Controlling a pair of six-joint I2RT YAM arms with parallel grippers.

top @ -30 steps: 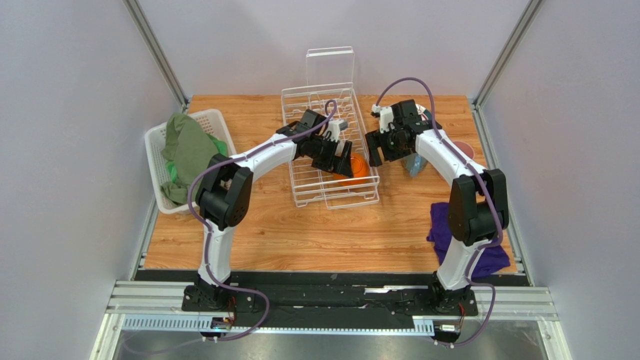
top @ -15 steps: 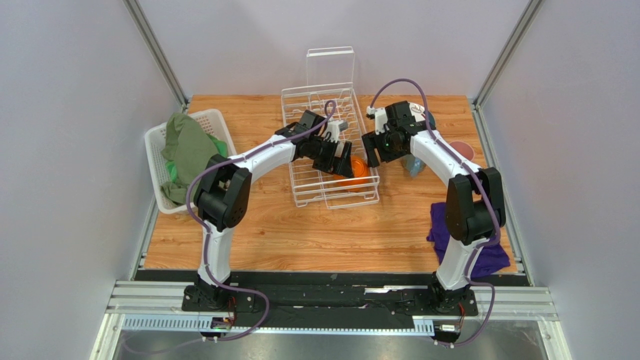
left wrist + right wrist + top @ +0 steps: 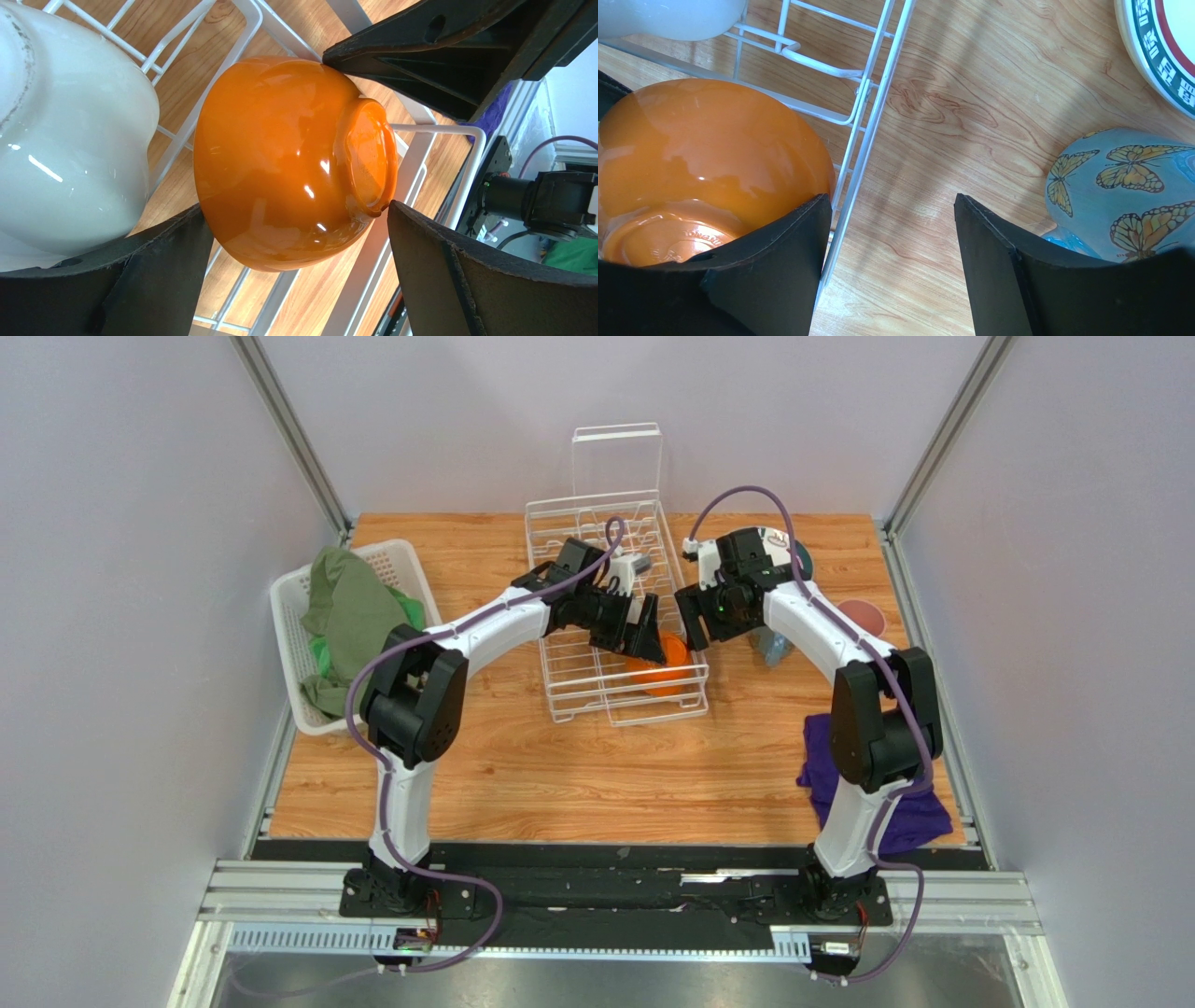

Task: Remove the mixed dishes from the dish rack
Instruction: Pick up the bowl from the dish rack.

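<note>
The orange bowl [image 3: 673,657] lies on its side near the front of the white wire dish rack [image 3: 596,518], foot toward the front. My left gripper [image 3: 296,207] is open wide and straddles the bowl [image 3: 281,175], one fingertip by its rim and the other by its foot. A small white cup [image 3: 63,126] sits beside the bowl in the rack. My right gripper [image 3: 887,201] is open over bare wood just outside the rack's right side wire [image 3: 868,126], its left finger next to the bowl [image 3: 703,154]. The blue butterfly mug [image 3: 1123,189] and a dark-rimmed plate [image 3: 1158,49] stand on the table to its right.
A white plastic basket [image 3: 302,588] holding green cloth [image 3: 351,616] stands at the table's left edge. A purple cloth [image 3: 877,791] lies at the front right. A pink dish [image 3: 864,613] sits near the right edge. The rack's clear panel [image 3: 617,455] stands upright at its far end.
My right gripper has moved a little left and closer to the rack's right side, near the bowl. My left gripper has stayed over the bowl, barely shifting.
</note>
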